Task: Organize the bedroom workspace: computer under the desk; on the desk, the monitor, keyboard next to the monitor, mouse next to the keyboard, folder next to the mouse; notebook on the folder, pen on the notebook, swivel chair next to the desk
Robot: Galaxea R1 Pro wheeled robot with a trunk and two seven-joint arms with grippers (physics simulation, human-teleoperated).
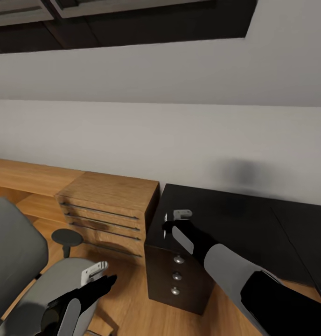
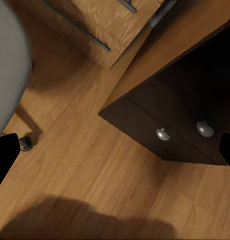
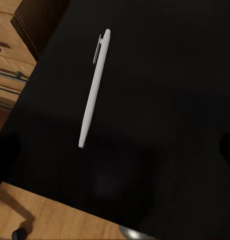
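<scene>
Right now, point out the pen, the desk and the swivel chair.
pen (image 3: 94, 87): right wrist view, middle of its white barrel.
desk (image 1: 235, 219): head view, bare glossy black top.
swivel chair (image 1: 13, 252): head view, grey upholstered backrest.

Home office: black desk (image 1: 235, 219), swivel chair (image 1: 20, 261), wood cabinet (image 1: 109, 205).
</scene>
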